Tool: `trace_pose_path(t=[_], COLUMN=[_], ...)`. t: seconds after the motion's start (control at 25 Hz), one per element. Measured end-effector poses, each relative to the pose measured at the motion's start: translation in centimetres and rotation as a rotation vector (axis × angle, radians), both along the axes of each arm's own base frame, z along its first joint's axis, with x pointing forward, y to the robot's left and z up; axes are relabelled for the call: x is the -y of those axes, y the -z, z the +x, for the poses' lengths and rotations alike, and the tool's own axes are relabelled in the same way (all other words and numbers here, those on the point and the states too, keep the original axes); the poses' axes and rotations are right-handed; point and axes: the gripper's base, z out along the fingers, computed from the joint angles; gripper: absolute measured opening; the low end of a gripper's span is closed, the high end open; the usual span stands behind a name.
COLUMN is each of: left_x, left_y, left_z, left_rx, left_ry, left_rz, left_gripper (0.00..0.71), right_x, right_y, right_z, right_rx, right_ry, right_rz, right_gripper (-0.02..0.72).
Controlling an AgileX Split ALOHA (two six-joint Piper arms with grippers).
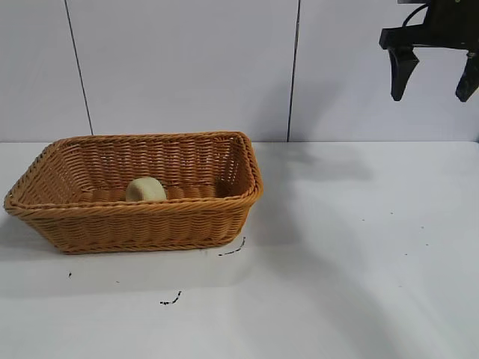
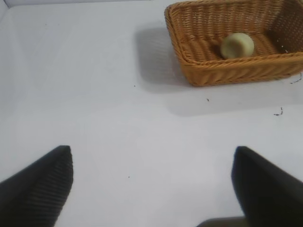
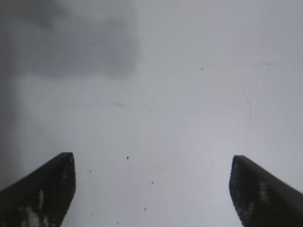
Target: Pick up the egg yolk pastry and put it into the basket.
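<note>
The egg yolk pastry (image 1: pixel 145 189) lay inside the basket (image 1: pixel 142 223), on its woven floor and near the middle of the front wall. The basket stood on the left part of the white desk (image 1: pixel 359 247), closer to the back edge than to the front one. By this picture the task looked already done, because the pastry was in its place and nothing was touching it.

The right gripper (image 1: pixel 435 75) hung high above the right back corner of the desk, well apart from the basket, with its two fingers spread wide and nothing between them. In the right wrist view only bare desk was seen below it. The left gripper (image 2: pixel 151 184) was also spread apart and empty, and it looked over bare desk toward the basket from well away; the exterior view did not show this arm.

Little could go wrong from here, in my judgement. The main risk would be an arm sweeping low on its way to rest and knocking the braided rim, which could push the light basket or tip it. The pastry looked soft, so any new grip could dent it.
</note>
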Motion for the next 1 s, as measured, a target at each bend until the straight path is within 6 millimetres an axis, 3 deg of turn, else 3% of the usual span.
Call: trace_pose_path(t=[0.24,0.56,0.6,0.68,0.84,0.88,1.0], left_x=[0.0,0.0,0.0,0.0,0.0,0.0,0.0], left_y=[0.0,0.0,0.0,0.0,0.0,0.0,0.0], left_z=[0.0,0.0,0.0,0.0,0.0,0.0,0.0], left_rx=[0.000,0.000,0.000,0.000,0.000,0.000,0.000], left_ry=[0.000,0.000,0.000,0.000,0.000,0.000,0.000], left_rz=[0.000,0.000,0.000,0.000,0.000,0.000,0.000], left_gripper=[0.693,0.693,0.693,0.693,0.693,0.693,0.693], right_x=[-0.1,0.2,0.2,0.2,0.3,0.4,0.4], right_y=[-1.7,-3.5,-3.5,-3.2,-2.8,-2.6,-1.7], right_z=[-8.3,-21.7,-21.7,-24.9,-30.9,-33.2,-36.6], right_rx=[-0.074,-0.042,-0.042,-0.024,0.129,0.251,0.442], right_ry=[0.002,-0.001,-0.001,-0.001,-0.003,-0.004,-0.006], right_rz=[0.025,0.025,0.025,0.025,0.027,0.029,0.032], right_gripper=[0.635,0.635,0.635,0.635,0.635,0.635,0.635])
